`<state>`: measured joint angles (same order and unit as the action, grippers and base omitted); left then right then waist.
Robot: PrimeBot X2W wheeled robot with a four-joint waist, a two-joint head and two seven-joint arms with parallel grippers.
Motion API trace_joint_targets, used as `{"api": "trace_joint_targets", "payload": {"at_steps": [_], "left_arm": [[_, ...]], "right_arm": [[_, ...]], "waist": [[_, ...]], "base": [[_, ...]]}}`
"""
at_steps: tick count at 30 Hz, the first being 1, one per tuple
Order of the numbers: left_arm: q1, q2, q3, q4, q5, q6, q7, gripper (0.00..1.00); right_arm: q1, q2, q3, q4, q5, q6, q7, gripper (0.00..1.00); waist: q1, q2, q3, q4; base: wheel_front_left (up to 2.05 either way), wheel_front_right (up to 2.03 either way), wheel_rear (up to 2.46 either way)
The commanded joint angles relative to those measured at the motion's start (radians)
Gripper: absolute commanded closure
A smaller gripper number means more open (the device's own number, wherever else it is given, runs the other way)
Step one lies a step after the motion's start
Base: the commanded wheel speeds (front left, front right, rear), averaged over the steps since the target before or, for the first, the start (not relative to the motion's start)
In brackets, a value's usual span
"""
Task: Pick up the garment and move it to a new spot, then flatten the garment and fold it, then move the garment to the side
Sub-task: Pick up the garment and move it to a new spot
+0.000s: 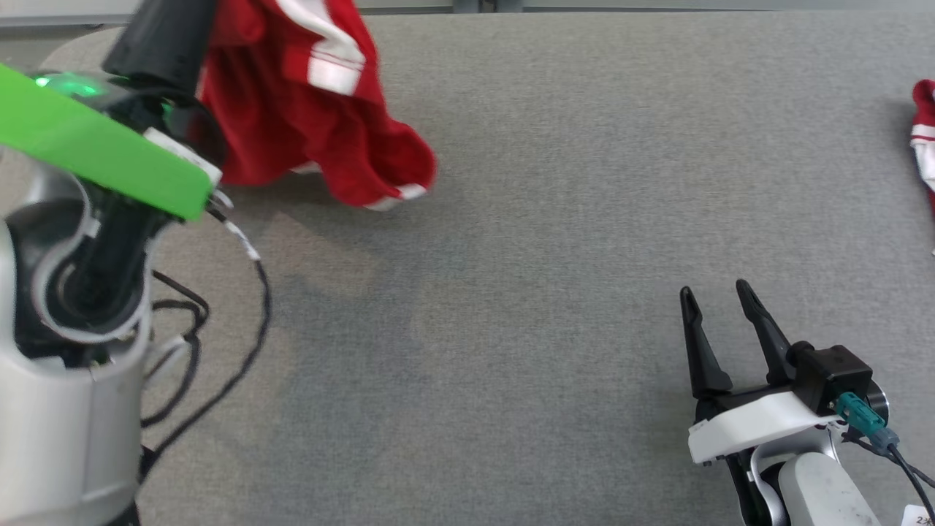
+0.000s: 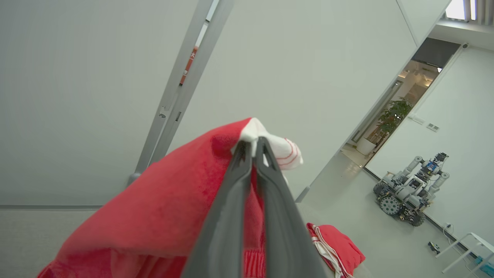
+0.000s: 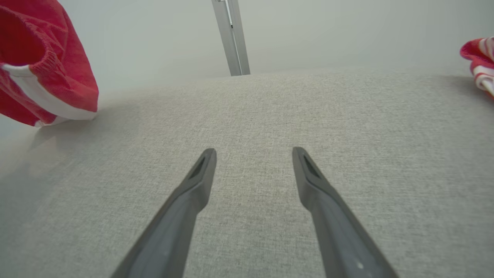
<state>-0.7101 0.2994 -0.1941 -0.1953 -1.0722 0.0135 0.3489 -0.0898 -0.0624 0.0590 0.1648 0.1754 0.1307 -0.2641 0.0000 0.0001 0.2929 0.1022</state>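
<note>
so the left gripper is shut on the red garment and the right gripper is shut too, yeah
No: the right gripper is open, as the right wrist view shows. The left gripper is shut on the red garment.

Wide grey table (image 1: 555, 219) here, covered in woven fabric and running flat across the head view. At the far left, a red garment (image 1: 314, 124) with white bands hangs bunched, its lowest white-trimmed hem just meeting the surface and throwing a shadow on it. Over at the right edge, well apart, a second red-and-white piece (image 1: 924, 139) lies folded on the cloth.
</note>
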Motion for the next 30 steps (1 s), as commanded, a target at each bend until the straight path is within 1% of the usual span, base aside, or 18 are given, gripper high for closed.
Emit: {"api": "trace_joint_targets", "payload": {"at_steps": [1,3,7,10,12,14,16,18,19,21,22,23,24,25,26,28,29,30], "left_arm": [[0.030,-0.028,-0.020,-0.071,-0.028,0.028,0.019,1.00],[0.059,-0.067,-0.047,-0.153,-0.055,0.071,0.039,1.00],[0.108,-0.152,-0.098,-0.242,-0.104,0.143,0.052,1.00],[0.133,-0.169,-0.111,-0.233,-0.086,0.165,0.031,1.00],[0.156,-0.175,-0.107,-0.178,-0.085,0.178,0.018,1.00],[0.164,-0.138,-0.073,-0.053,-0.038,0.184,-0.019,1.00],[0.178,-0.097,-0.057,0.104,0.027,0.175,-0.069,1.00],[0.187,-0.061,-0.053,0.271,0.088,0.147,-0.136,1.00],[0.198,-0.055,-0.054,0.367,0.103,0.123,-0.167,1.00],[0.208,-0.056,-0.036,0.511,0.111,0.089,-0.235,1.00],[0.212,-0.045,-0.044,0.571,0.134,0.070,-0.259,1.00],[0.210,-0.042,-0.055,0.637,0.151,0.047,-0.300,0.93],[0.205,-0.046,-0.060,0.681,0.167,0.029,-0.336,0.69],[0.202,-0.060,-0.063,0.733,0.178,0.014,-0.374,0.18],[0.196,-0.063,-0.083,0.771,0.207,-0.008,-0.412,0.00],[0.187,-0.071,-0.105,0.819,0.239,-0.031,-0.474,0.00],[0.186,-0.069,-0.126,0.839,0.278,-0.041,-0.520,0.00],[0.188,-0.065,-0.140,0.851,0.305,-0.041,-0.552,0.00]], "right_arm": [[-0.010,0.004,-0.009,-0.002,0.008,0.000,0.000,0.00],[-0.009,0.008,-0.011,0.001,0.010,0.000,0.000,0.00],[-0.017,0.010,-0.004,0.004,0.017,0.000,0.000,0.00],[-0.018,0.011,-0.003,0.001,0.035,0.000,0.000,0.00],[-0.017,0.011,0.002,0.001,0.043,0.000,0.000,0.00],[-0.018,0.011,0.009,0.002,0.050,0.000,0.000,0.00],[-0.020,0.011,0.016,0.009,0.055,0.000,0.000,0.00],[-0.018,0.011,0.018,0.014,0.058,0.000,0.000,0.00],[-0.017,0.011,0.020,0.018,0.058,0.000,0.000,0.00],[-0.013,0.011,0.023,0.025,0.042,0.000,0.000,0.00],[-0.011,0.011,0.025,0.027,0.032,0.000,0.000,0.00],[-0.006,0.012,0.023,0.029,0.029,0.000,0.000,0.00],[-0.001,0.011,0.018,0.030,0.025,0.000,0.000,0.00],[0.003,0.011,0.014,0.029,0.014,0.000,0.000,0.00],[0.007,0.011,0.009,0.028,0.012,0.000,0.000,0.00],[0.015,0.012,0.000,0.023,-0.006,0.000,0.000,0.00],[0.020,0.012,-0.003,0.020,-0.014,0.000,0.000,0.00],[0.025,0.011,-0.008,0.017,-0.021,0.000,0.000,0.00]], "waist": [[0.0000,-0.0001,-0.028,-0.078],[0.0000,-0.0001,-0.029,-0.103],[0.0000,-0.0001,-0.020,-0.159],[0.0000,-0.0001,-0.016,-0.197],[0.0000,-0.0001,-0.010,-0.219],[0.0000,-0.0001,0.000,-0.244],[0.0000,-0.0001,0.005,-0.267],[0.0000,-0.0001,0.010,-0.287],[0.0000,-0.0001,0.012,-0.298],[0.0000,-0.0001,0.011,-0.313],[0.0000,-0.0001,0.009,-0.317],[0.0000,-0.0001,0.006,-0.319],[0.0000,-0.0001,0.004,-0.318],[0.0000,-0.0001,-0.002,-0.314],[0.0000,-0.0001,-0.008,-0.309],[0.0000,-0.0001,-0.021,-0.297],[0.0000,-0.0001,-0.030,-0.290],[0.0000,-0.0001,-0.041,-0.284]], "base": [[0.00,0.00,0.00],[0.00,0.00,0.00],[0.00,0.00,0.00],[0.00,0.00,0.00],[0.00,0.00,0.00],[0.00,0.00,0.00],[0.00,0.00,0.00],[0.00,0.00,0.00],[0.00,0.00,0.00],[0.00,0.00,0.00],[0.00,0.00,0.00],[0.00,0.00,0.00],[0.00,0.00,0.00],[0.00,0.00,0.00],[0.00,0.00,0.00],[0.00,0.00,0.00],[0.00,0.00,0.00],[0.00,0.00,0.00]]}}
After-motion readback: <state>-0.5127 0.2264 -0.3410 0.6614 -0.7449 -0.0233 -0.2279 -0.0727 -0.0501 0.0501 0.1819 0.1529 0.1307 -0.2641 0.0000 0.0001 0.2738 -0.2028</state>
